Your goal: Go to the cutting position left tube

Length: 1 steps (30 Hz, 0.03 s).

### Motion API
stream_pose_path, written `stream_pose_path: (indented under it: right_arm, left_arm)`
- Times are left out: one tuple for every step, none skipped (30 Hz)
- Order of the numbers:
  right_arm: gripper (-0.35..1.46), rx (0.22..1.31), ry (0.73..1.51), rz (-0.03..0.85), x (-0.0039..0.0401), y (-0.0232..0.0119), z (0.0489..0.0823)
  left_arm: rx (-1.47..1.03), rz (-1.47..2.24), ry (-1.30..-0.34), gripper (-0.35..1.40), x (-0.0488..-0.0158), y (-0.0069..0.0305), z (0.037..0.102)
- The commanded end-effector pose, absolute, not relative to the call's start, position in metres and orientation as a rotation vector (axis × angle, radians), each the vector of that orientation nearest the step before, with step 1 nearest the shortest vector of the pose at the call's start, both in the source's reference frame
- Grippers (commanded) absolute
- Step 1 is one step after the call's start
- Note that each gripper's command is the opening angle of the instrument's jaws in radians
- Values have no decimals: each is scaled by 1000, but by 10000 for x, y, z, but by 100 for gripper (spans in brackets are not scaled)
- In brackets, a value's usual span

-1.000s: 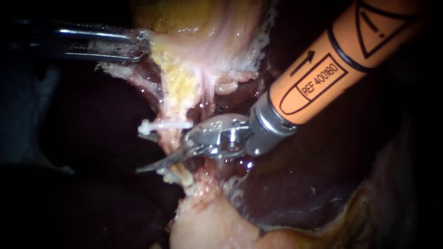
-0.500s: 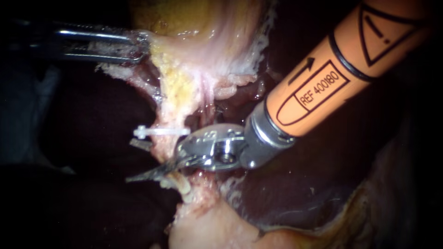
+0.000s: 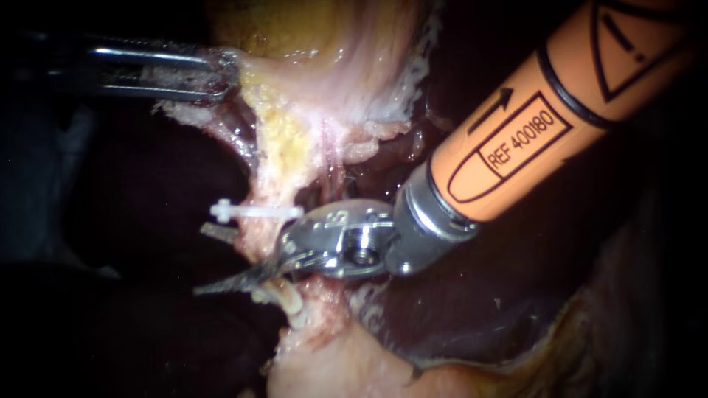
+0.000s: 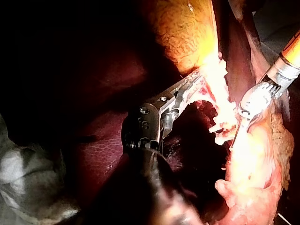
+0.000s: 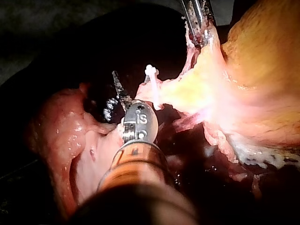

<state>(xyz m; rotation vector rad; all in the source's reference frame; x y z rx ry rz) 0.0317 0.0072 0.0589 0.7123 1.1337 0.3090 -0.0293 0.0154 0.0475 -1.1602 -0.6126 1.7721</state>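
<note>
Surg. lab bench: bare liver (image 3: 509, 295) & gallbladder (image 5: 262, 61) lit close-up by scope, w/ white clip (image 3: 254, 211) on tissue.

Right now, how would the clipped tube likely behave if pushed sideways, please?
Probably floppy: the tube is a thin, pale strand, taut only because my left instrument holds the tissue above. Likely slippery, given its wet sheen.

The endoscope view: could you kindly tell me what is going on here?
Two instruments are working on the tissue. The left instrument is clamped on the pale tissue at the upper left and holds it stretched. The right instrument, with the orange shaft, is open with one blade on each side of the tube, just below the white clip. The tube is not yet cut.
</note>
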Motion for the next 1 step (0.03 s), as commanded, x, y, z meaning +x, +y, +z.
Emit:
stream_pose_path:
  right_arm:
    - [140,712,1133,310,317,72,591]
  left_arm:
    - [-1161,1772,-613,-35,-293,154,475]
